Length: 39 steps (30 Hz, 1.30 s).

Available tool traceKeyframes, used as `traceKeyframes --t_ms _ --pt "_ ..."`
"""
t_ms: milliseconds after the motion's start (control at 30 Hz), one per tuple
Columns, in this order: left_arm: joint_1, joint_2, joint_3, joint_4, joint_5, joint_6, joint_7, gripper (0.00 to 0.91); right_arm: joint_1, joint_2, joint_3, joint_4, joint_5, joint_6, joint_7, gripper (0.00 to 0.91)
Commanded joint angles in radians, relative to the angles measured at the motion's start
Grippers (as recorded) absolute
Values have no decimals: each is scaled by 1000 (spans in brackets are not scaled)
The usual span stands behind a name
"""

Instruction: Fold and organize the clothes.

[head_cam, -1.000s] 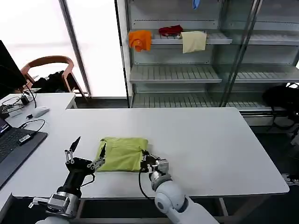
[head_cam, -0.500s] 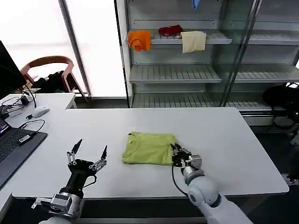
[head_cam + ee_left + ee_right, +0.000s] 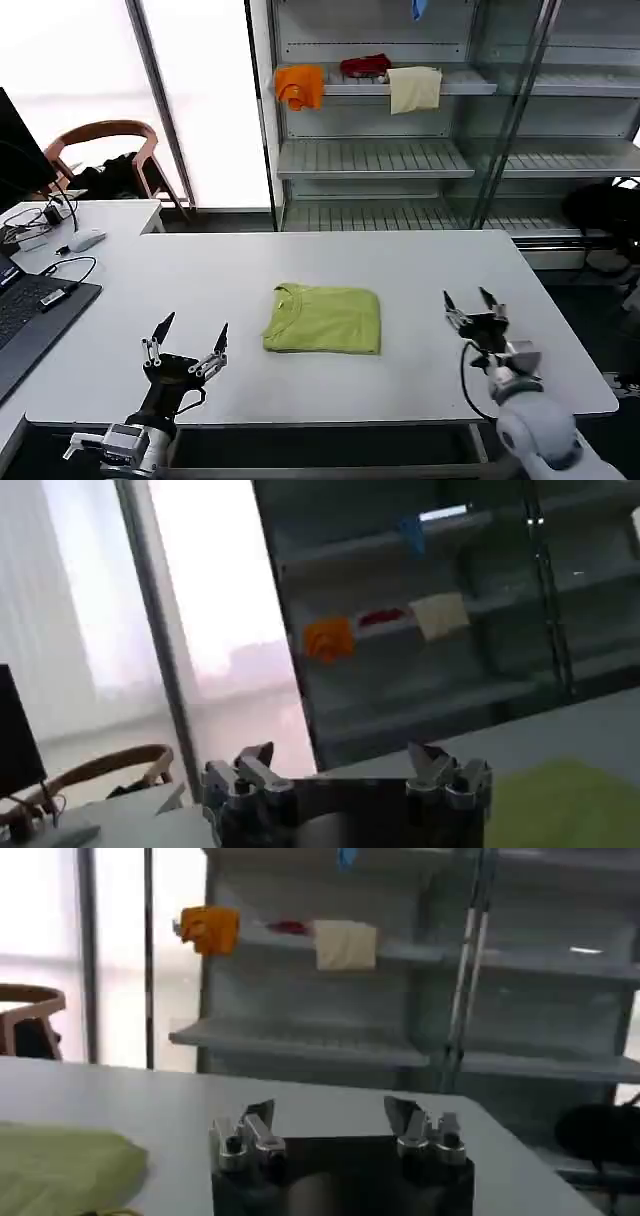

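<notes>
The clothes, a lime yellow-green T-shirt (image 3: 322,319), lie folded into a flat rectangle in the middle of the white table (image 3: 420,270). Its edge also appears in the left wrist view (image 3: 570,805) and the right wrist view (image 3: 60,1168). My left gripper (image 3: 190,332) hovers open over the table's front left, well clear of the shirt, fingers spread with nothing between them (image 3: 340,760). To the shirt's right my right gripper (image 3: 469,301) stands open and apart from the fabric, empty between its fingers (image 3: 330,1116).
A laptop (image 3: 35,305), cables and a mouse (image 3: 86,239) lie at the table's left. Behind the table stands a shelving unit (image 3: 400,160) with an orange cloth (image 3: 300,86), a red item (image 3: 365,66) and a cream cloth (image 3: 414,88). A chair (image 3: 105,150) stands at the far left.
My right gripper dragged the folded shirt rightward to the table's middle, then let go and moved off to the right, now open. The left gripper stayed open near the front left.
</notes>
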<state>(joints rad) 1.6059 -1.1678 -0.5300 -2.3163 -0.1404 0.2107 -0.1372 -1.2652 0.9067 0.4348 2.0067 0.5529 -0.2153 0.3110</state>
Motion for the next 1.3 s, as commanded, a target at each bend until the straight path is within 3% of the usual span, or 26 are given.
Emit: traceKeyframes --t_ms 33,167,233,367,500,800,1300 --pt "112 28 25 16 -135 -104 -55 907 -609 -37 306 369 -10 238 134 907" --pt "142 32 16 24 -169 -180 -61 907 -679 -23 279 379 -84 363 121 907" --pt "140 35 8 24 -198 -198 -56 907 -681 -21 269 370 -77 402 111 907" --pt "142 29 4 20 -206 -208 -49 907 -687 -24 268 355 -68 452 40 907" --pt "151 19 2 15 -200 -212 -47 907 -689 -14 263 355 -72 477 26 907" --pt "206 -13 -1 -4 -162 -232 -53 907 -721 5 188 325 -184 537 70 907" --pt "289 -52 -30 -11 -107 -290 -65 907 -706 -12 137 254 -233 589 89 907"
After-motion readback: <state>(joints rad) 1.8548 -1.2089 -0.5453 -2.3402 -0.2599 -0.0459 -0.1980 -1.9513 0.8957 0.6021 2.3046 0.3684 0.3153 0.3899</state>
